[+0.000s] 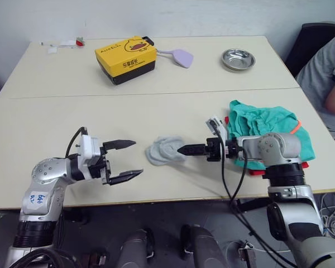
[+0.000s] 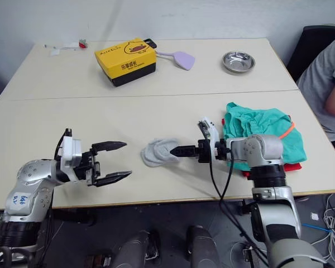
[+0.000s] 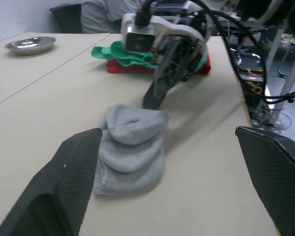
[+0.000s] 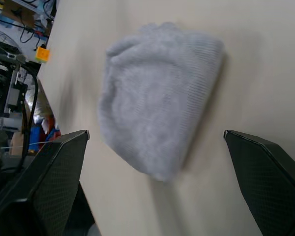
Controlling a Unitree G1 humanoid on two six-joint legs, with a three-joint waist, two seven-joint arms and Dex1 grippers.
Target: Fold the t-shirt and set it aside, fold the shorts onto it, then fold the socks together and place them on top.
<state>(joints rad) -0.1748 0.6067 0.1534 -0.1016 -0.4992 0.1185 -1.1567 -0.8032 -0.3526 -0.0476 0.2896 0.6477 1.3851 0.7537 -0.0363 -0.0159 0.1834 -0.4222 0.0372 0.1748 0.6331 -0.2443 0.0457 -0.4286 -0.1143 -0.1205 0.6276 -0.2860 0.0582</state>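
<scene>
socks [image 1: 163, 150] lie bundled in a soft grey heap on the near table [image 1: 56, 120], about midway between the two arms. we see them rolled up together, one lump, resting flat on the tabletop.

right pincer [image 1: 185, 149] sits at the socks' right edge, pointing toward them. from the head views its tips look close together, while its own wrist view shows its fingers [image 4: 44, 182] spread wide on either side of the heap, so we go with spread wide. it holds nothing. whether a tip touches the cloth we cannot tell.

left pincer [image 1: 129, 159] hovers to the left of the socks, apart from them, fingers wide apart and empty, aimed at the heap. in the left wrist view its fingers [image 3: 64, 187] frame the bundle with the right arm behind it.

shorts [image 1: 265, 125] lie in a loose teal pile near the right edge of the table, partly hidden by the right arm, with an orange drawstring [image 1: 297, 126] showing at the far side. t-shirt [image 1: 257, 171] sits under the shorts, only red slivers peeking out at the pile's edges.

on the far table we see a yellow box [image 1: 125, 58] with a duck print, a lilac flat item [image 1: 181, 57] just beside it, and a metal bowl [image 1: 238, 59] further right. a person [image 1: 324, 78] in a grey top sits at the right edge.
</scene>
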